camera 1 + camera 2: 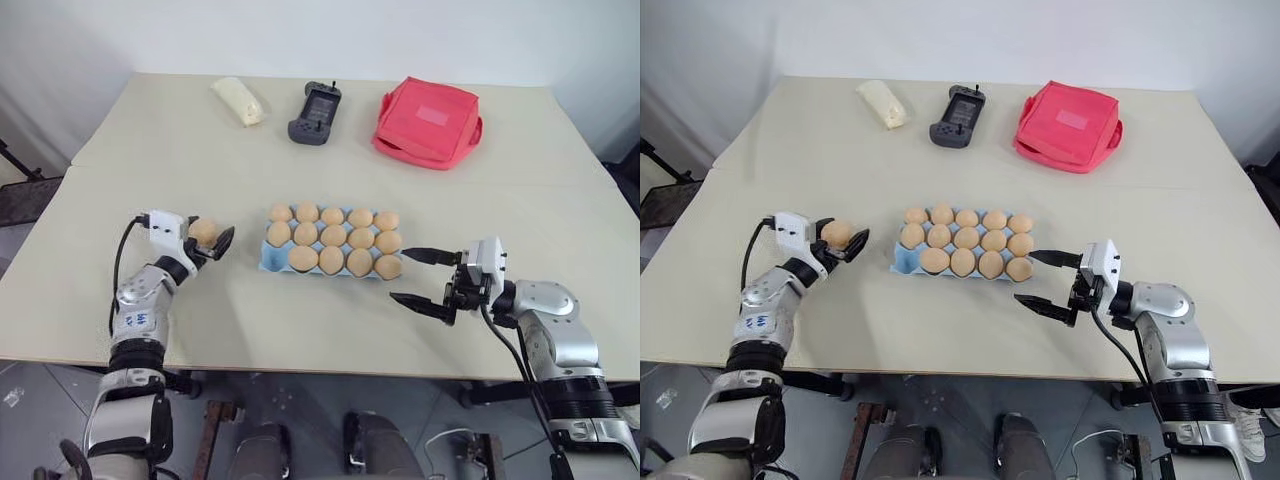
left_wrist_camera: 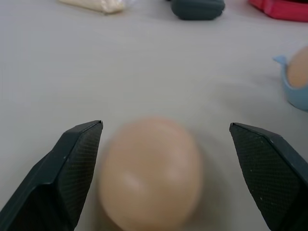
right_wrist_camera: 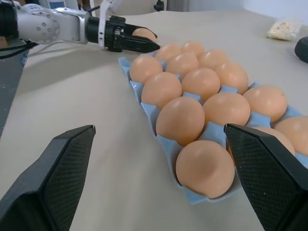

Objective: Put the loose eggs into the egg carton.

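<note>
Your desk carries everything, and the egg carton sits at its middle, nearly full: count the top row and you find five eggs, the middle row five, the front row four. The one bare cup appears to be the front corner on the left arm's side, which is the cup nearest the left tool.

The loose egg lies between the fingers of your left tool, just beside the carton's left end. In the left wrist view the jaws stand wide, with a gap showing on at least one side of the egg, so you have not gripped it yet. The egg is up off the desk; whether it already leans on a finger, you cannot tell from here.

The main risk is the close. The egg sits off-centre between the fingers, so one pad will likely meet it first and knock it down onto the smooth desk. Squeeze too hard and the shell may crack. When you carry it over, the carton's raised corner and the neighbouring eggs crowd the free cup, and a low approach could knock them.

Your right tool hangs wide and empty, just beside the carton's right end, near the corner egg. Keep it from nudging the tray.
</note>
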